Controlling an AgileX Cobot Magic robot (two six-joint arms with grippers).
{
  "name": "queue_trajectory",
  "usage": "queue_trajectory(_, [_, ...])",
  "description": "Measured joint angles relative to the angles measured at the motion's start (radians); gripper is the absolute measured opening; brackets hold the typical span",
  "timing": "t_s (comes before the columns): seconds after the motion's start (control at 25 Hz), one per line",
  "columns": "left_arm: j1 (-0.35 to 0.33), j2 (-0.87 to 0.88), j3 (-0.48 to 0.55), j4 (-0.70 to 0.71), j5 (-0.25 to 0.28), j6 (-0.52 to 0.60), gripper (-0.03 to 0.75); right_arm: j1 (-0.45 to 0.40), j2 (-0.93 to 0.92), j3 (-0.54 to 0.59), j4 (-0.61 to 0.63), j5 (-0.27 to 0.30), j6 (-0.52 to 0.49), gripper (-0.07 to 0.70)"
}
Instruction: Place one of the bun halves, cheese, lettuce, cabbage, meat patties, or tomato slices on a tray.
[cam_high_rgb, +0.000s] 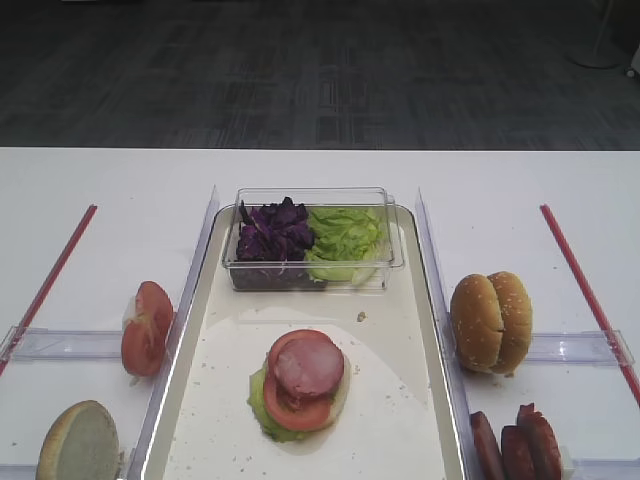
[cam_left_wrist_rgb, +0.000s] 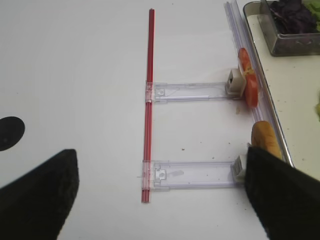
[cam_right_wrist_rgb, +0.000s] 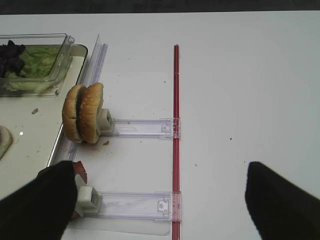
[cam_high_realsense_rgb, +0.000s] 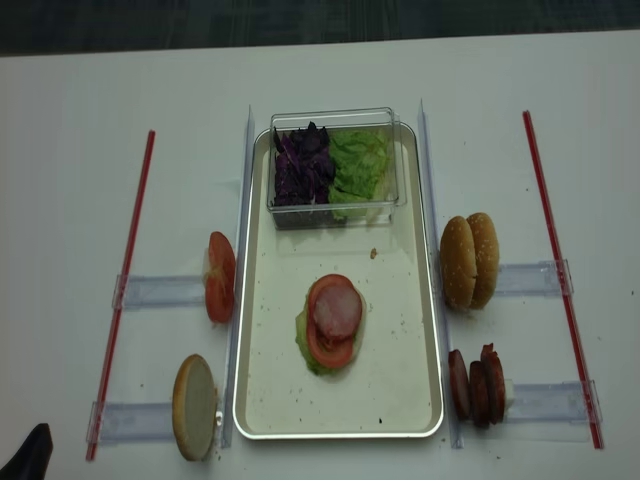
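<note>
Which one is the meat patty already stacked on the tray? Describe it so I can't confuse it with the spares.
Start at the long off-white tray in the middle of the table, below the clear tub. Near its centre sits a small stack; the meat patty is the pinkish disc on top, lying flat on a tomato slice, unlike the spare patties standing on edge right of the tray.

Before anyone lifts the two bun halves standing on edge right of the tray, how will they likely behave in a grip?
The bun halves look puffy, so probably light and squashable. Standing on edge against each other, one may topple once its neighbour leaves. Their rounded crusts might roll.
</note>
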Motion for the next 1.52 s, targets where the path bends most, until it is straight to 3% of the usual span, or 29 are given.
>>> queue_trajectory(1.52, [0.000,0.000,0.000,0.000,0.000,0.000,0.618,0.000,0.000,0.000,-0.003,0.004,0.012,0.692])
